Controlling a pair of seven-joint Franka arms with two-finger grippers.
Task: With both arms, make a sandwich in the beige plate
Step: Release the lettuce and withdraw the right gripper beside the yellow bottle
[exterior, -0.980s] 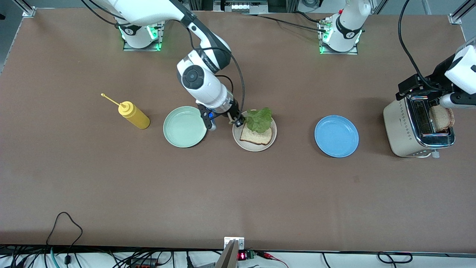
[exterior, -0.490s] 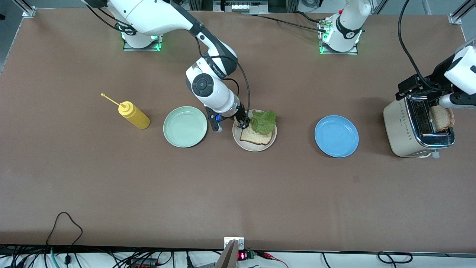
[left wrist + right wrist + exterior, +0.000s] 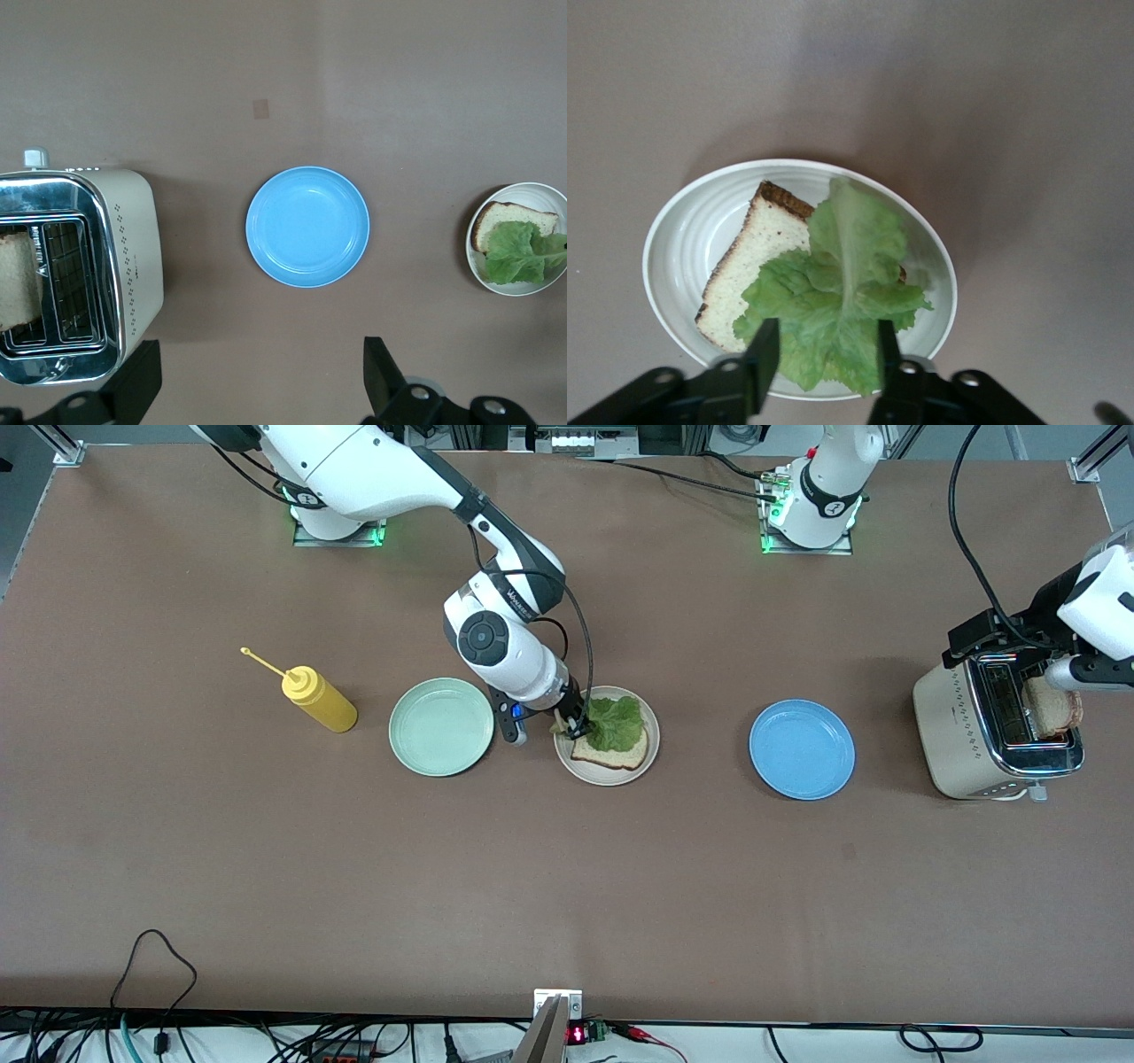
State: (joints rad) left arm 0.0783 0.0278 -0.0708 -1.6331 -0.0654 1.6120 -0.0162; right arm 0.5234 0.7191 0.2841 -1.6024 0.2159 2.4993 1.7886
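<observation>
right gripper (image 3: 574, 726) sits low over the edge of the beige plate (image 3: 649, 760) on the side toward the right arm's end of the table, fingers (image 3: 764, 354) opening at the stem end of the lettuce leaf (image 3: 616, 723), letting go of it. the leaf lies draped across the bread slice (image 3: 611, 752) on the plate, covering most of the slice's half farther from the front camera; the nearer crust edge shows bare. right wrist view shows the same: leaf (image 3: 842, 301) spread over the slice (image 3: 749, 266), plate rim (image 3: 664, 230) all round, black fingers on either side of the leaf's lower end. left gripper (image 3: 257, 381) hangs up in the air at the left arm's end of the table, over the toaster (image 3: 979, 735), fingers (image 3: 376, 372) spread wide with nothing between them in the left wrist view. second bread slice (image 3: 1052, 707) stands in the toaster slot nearer the table's end, sticking up, seen too in the left wrist view (image 3: 18, 292). blue plate (image 3: 802, 748) lies between the beige plate and the toaster, bare. mint green plate (image 3: 440, 726) is just beside the beige plate toward the right arm's end, and the yellow squeeze bottle (image 3: 319, 700) lies tipped on its side past that, nozzle pointing away from the plates.
</observation>
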